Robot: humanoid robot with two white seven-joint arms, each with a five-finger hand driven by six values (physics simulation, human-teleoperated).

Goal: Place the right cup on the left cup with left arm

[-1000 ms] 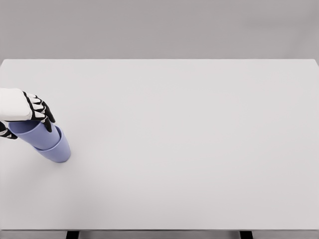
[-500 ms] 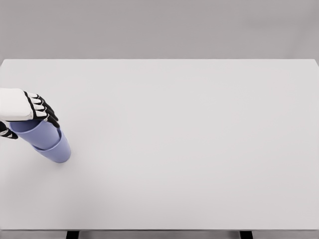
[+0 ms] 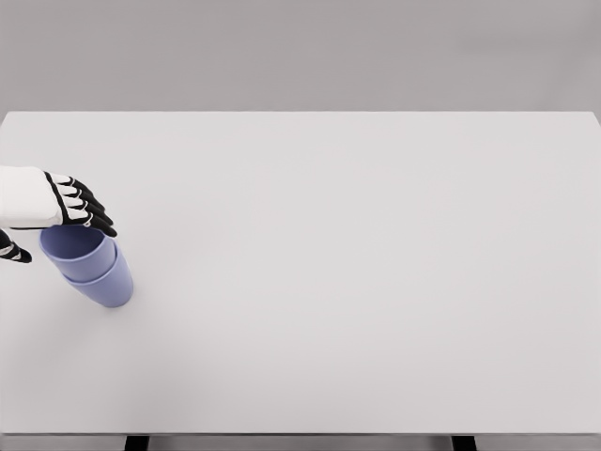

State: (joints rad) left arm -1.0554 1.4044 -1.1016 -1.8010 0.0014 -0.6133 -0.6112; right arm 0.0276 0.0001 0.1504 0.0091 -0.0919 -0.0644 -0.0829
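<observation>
Two purple cups on the table (image 3: 357, 282), both near its left edge, about midway between the far and near edges. The upper cup (image 3: 77, 248) is nested inside the lower cup (image 3: 105, 284), the stack upright, mouth open to the head camera. Nothing else on the table.

My left hand (image 3: 58, 209) hovers just above the upper cup's rim, on the far-left side. Fingers (image 3: 94, 218) are spread and extended, holding nothing; the thumb tip shows at the picture's left edge, apart from the cup. I cannot tell whether any fingertip touches the rim. My right hand is out of view.

Judgement: the stacking looks done, the cup released.

Handling, judged: these look like thin rigid plastic cups, light, smooth-walled, so likely slippery and easy to tip or drag with a stray finger. Best hold is around the upper wall just below the rim, thumb opposite fingers, with a gentle squeeze. Nested, the pair may lift together.

Count: cups two, hands seen one.
</observation>
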